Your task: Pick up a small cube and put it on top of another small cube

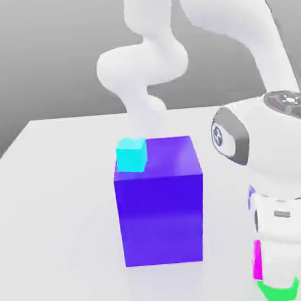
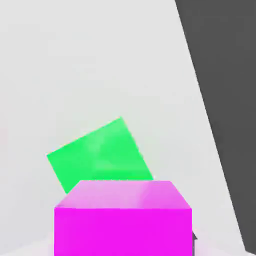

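Magenta cube (image 2: 123,220) fills close foreground, glossy top face showing. Green cube (image 2: 100,154) beyond it on white table (image 2: 75,60), turned askew, partly hidden.

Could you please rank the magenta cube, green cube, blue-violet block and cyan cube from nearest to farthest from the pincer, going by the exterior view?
1. Magenta cube: at the pincer itself, peeking out beside the hand.
2. Green cube: directly beneath the hand.
3. Blue-violet block: toward the exterior view's left.
4. Cyan cube: atop that block's near-left corner.

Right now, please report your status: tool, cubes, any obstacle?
Tool low beside the big blue-violet block. Small glossy magenta cube above small green cube, not squarely. No obstacle between them.
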